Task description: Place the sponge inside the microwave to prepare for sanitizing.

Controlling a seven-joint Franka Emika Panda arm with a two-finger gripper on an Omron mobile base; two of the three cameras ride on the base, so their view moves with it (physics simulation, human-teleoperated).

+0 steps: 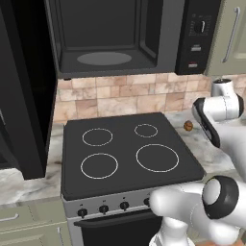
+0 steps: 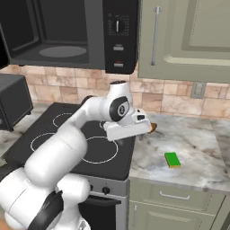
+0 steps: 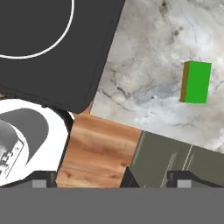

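Lying flat on the mottled grey marble counter [image 2: 193,139], the small rectangular sponge [image 2: 172,159] shows a bright green top with a yellow layer along one edge, clear in the hand view [image 3: 196,82] too. It sits alone, well apart from the smooth black glass cooktop [image 2: 85,134] with its thin white burner rings. Up above, the big black boxy microwave [image 1: 129,36] hangs open, grey interior and round flat plate [image 1: 104,58] on show, control panel with dial [image 1: 199,26] on its right. Hovering over the seam where stove meets counter, the white arm's gripper [image 2: 144,130] is up off the surface, near the sponge but not touching it. Two dark finger tips [image 3: 131,177] rise at the bottom of the hand view with nothing between them; whether they're spread or closed, I cannot tell. Small brown roundish object [image 1: 188,126] by the beige stone-tile backsplash [image 1: 125,96]
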